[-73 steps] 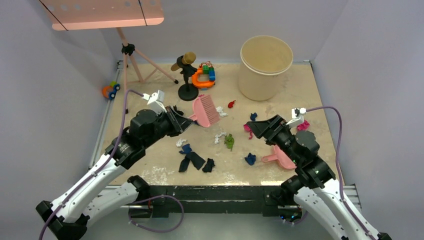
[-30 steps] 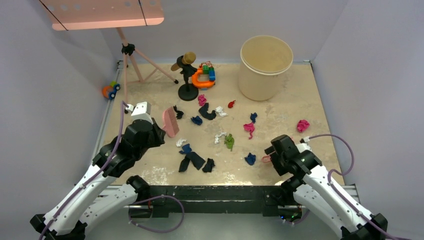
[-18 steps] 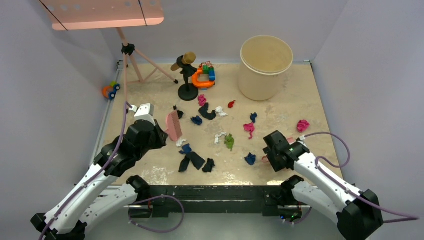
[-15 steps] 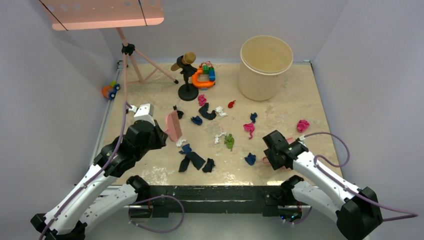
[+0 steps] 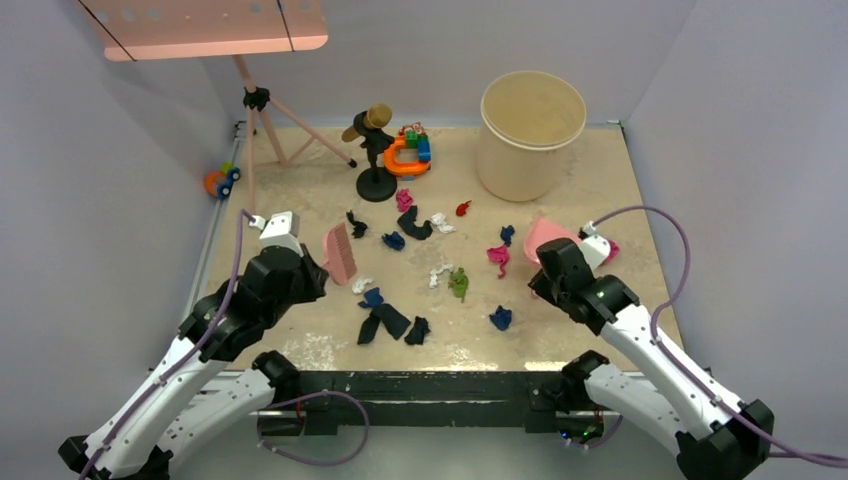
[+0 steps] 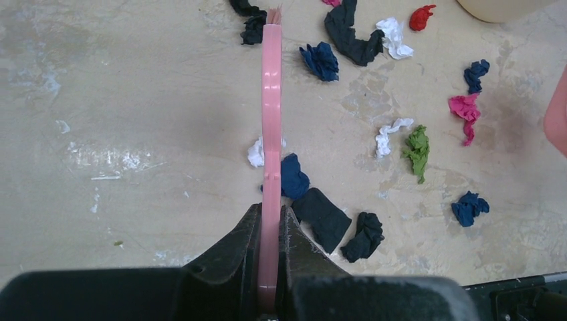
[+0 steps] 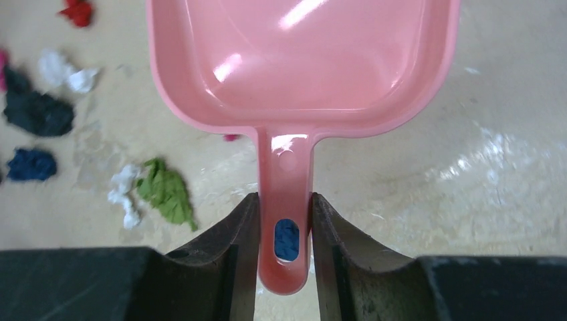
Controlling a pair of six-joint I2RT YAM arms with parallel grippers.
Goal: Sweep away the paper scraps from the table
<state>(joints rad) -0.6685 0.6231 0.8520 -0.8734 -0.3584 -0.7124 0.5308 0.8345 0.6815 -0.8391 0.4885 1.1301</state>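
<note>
1. Nearest on the left, the left gripper point(image 6: 270, 224) was clamped tight on the handle of the pink brush point(image 6: 271, 100). The brush was held edge-on with its bristles pointing away, probably poised to drag scraps sideways.
2. Nearest on the right, the right gripper point(image 7: 284, 217) pinched the handle of the pink dustpan point(image 7: 301, 60). The pan sat ahead of the wrist, likely to receive sweepings.
3. The paper scraps point(image 5: 458, 282) lay scattered mid-table point(image 5: 620, 180), between the two tools. None was visible in the pan.
4. Farthest back, the beige bucket point(image 5: 532, 120) stood open-topped, a probable dumping place.
</note>
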